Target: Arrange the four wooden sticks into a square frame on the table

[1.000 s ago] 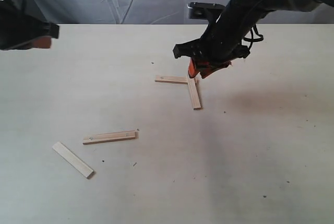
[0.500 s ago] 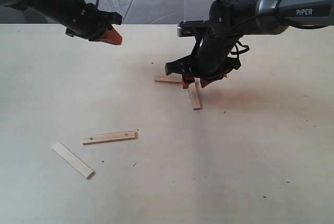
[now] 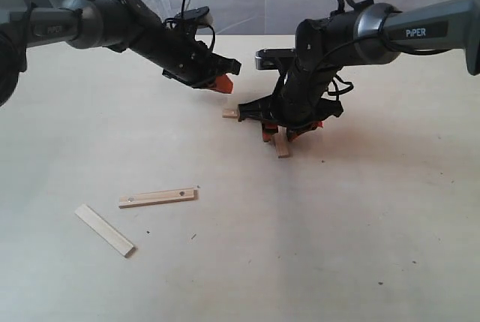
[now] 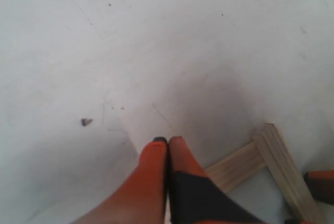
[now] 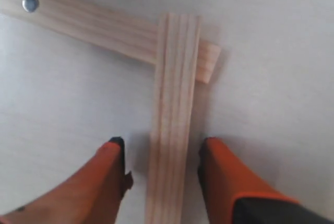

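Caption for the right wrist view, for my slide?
Open right gripper straddles one wooden stick crossing over the metal-studded stick near its end.

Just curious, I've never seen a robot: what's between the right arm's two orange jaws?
A wooden stick, its far end crossing over a second stick. The right wrist view shows it.

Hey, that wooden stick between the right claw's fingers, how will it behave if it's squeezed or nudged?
The stick looks thin, flat and straight-grained: probably stiff and light. Lying flat on the table, it should slide, not roll. Its end overlaps the metal-studded stick, so a nudge from the right claw might drag both.
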Tool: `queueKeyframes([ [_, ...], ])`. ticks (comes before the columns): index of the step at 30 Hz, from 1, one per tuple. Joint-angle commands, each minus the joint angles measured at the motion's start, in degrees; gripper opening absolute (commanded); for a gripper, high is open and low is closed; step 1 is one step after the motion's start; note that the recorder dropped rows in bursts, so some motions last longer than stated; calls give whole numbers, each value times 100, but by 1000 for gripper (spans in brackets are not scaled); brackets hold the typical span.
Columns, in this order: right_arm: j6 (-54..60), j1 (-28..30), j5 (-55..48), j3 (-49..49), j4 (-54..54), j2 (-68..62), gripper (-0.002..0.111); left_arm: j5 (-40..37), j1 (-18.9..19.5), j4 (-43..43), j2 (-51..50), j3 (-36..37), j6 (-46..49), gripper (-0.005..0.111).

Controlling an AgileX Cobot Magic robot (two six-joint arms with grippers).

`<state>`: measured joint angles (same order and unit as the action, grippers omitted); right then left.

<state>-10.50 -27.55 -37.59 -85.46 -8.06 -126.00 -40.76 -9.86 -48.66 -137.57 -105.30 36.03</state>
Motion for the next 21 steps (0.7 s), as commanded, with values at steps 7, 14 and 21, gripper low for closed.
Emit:
queueKeyframes([
  [7,-18,4,-133,16,-19,-70,3,-81,-45,-60,-144,-47,-64,0],
  [14,-18,4,-121,16,-168,-70,1,-152,-45,181,-253,-37,-440,0],
  [21,-18,4,-102,16,-256,-70,1,-414,-45,223,-300,-37,-449,0],
])
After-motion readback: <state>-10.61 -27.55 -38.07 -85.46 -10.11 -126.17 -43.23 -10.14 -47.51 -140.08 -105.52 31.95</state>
